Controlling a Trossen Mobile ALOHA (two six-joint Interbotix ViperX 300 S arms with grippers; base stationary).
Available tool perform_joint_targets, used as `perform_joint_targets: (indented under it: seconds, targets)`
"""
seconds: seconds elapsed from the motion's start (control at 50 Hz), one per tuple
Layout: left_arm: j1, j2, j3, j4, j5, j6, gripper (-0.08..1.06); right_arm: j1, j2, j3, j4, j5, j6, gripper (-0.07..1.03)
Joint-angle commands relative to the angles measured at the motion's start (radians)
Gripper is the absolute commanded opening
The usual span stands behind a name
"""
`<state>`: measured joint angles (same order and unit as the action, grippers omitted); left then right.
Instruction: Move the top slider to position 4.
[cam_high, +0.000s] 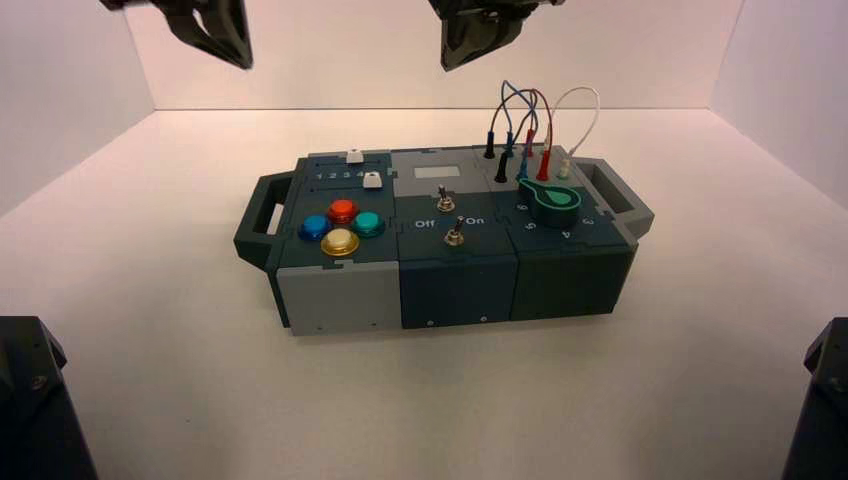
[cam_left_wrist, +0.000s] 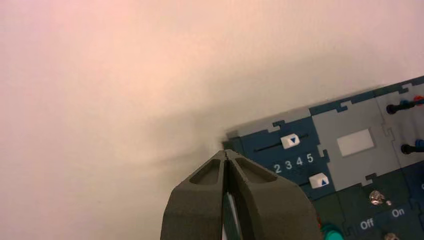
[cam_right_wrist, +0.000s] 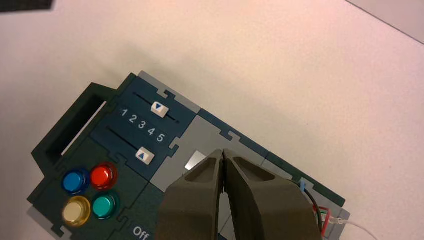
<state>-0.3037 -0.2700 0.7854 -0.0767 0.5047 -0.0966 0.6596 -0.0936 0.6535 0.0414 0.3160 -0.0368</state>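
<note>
High view: both grippers, left (cam_high: 215, 30) and right (cam_high: 478, 35), hang pressed together above the box (cam_high: 440, 270); the top slider (cam_right_wrist: 160, 109) sits by position 4 (cam_right_wrist: 151, 131), nothing blocking it.

One box (cam_high: 440, 270) is seen on the surface (cam_high: 650, 390). Two white sliders are counted on its panel: the top slider (cam_right_wrist: 160, 109) and a twin slider (cam_right_wrist: 145, 156) on the other side of the row of five printed digits (cam_right_wrist: 142, 125), 1 to 5. Four round push buttons are seen: one blue (cam_right_wrist: 75, 182), one red (cam_right_wrist: 103, 176), one yellow (cam_right_wrist: 76, 211), one teal-green (cam_right_wrist: 105, 206). Two metal toggle switches (cam_high: 446, 203) (cam_high: 453, 237) are counted at the middle, and one green knob (cam_high: 555, 204). Two carry handles (cam_high: 262, 215) (cam_high: 612, 185) are seen, one at each end. Two hands, the left hand (cam_left_wrist: 226, 156) and the right hand (cam_right_wrist: 222, 152), are counted above the box.
</note>
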Motion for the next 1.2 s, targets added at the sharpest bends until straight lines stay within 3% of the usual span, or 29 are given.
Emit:
perform_joint_targets:
  seconds: [0.02, 0.22, 0.44, 0.58, 0.96, 1.2]
  targets:
    - [-0.026, 0.026, -0.035, -0.009, -0.026, -0.017, -0.03, 0.008, -0.011, -0.021, 0.008, -0.012, 0.003, -0.02]
    - [-0.061, 0.081, -0.041, -0.044, -0.041, -0.051, -0.03, 0.008, -0.011, -0.020, 0.012, -0.015, 0.003, -0.02]
    - [-0.098, 0.124, -0.043, -0.115, -0.052, -0.052, -0.03, 0.008, -0.011, -0.020, 0.014, -0.015, 0.003, -0.02]
    - [-0.112, 0.152, -0.044, -0.143, -0.054, -0.055, -0.03, 0.008, -0.011, -0.020, 0.014, -0.015, 0.003, -0.02]
    - [-0.144, 0.245, -0.046, -0.179, -0.104, -0.055, -0.03, 0.008, -0.012, -0.018, 0.015, -0.015, 0.005, -0.02]
    - [-0.146, 0.282, -0.080, -0.179, -0.123, -0.055, -0.03, 0.008, -0.014, -0.017, 0.015, -0.018, 0.005, -0.02]
